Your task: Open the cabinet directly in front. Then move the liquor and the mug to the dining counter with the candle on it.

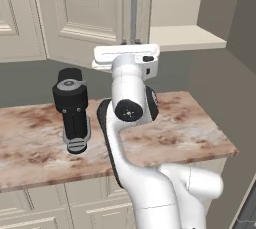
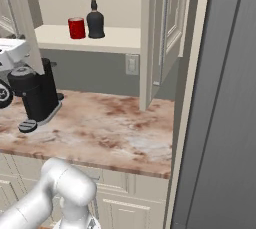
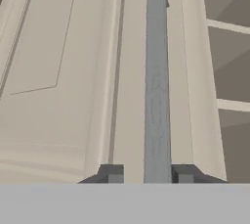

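Cabinet doors hang open. Inside on the shelf, mug and liquor wait side by side. Tool sits spread around the grey handle. Moving both is left.

My white arm raised at the cabinet door's grey handle, black appliance on marbled counter

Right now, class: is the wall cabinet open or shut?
Open: both cabinet doors stand swung out, and the mug and liquor show on its shelf.
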Controlling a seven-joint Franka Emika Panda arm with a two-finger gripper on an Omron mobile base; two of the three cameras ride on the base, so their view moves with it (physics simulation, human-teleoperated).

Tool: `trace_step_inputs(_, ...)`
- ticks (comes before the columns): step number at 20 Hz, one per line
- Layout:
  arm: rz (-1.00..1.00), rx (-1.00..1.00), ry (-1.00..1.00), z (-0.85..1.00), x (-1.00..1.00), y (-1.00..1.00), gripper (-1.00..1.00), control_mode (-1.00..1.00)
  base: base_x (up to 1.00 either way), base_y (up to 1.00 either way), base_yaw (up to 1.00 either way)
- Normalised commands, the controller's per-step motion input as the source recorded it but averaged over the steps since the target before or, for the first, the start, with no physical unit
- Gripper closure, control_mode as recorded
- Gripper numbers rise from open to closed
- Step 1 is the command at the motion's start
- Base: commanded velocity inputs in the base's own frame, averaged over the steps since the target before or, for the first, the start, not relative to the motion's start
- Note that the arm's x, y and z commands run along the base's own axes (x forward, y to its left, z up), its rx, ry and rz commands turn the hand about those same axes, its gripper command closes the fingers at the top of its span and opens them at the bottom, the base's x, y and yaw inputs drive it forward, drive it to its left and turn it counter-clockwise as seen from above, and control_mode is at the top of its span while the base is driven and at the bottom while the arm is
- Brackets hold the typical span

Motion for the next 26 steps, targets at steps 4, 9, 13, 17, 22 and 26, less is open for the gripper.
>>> trace_step_inputs(4, -0.16, 0.00, 0.11, 0.00, -0.61, 0.89, -1.00, -1.00, 0.00, 0.00, 0.00)
trace_step_inputs(9, -0.01, 0.00, 0.04, 0.00, -0.01, 0.11, -1.00, -1.00, 0.00, 0.00, 0.00)
trace_step_inputs(13, 0.02, -0.01, -0.11, -0.02, -0.70, 0.04, -1.00, -1.00, 0.00, 0.00, 0.00)
trace_step_inputs(17, 0.04, 0.00, -0.21, -0.03, -1.00, -0.03, -1.00, -1.00, 0.00, 0.00, 0.00)
trace_step_inputs(22, 0.04, 0.14, -0.14, 0.00, -0.98, -0.38, -1.00, -1.00, 0.00, 0.00, 0.00)
trace_step_inputs(26, 0.16, 0.26, -0.02, 0.00, -0.77, -0.81, -1.00, -1.00, 0.00, 0.00, 0.00)
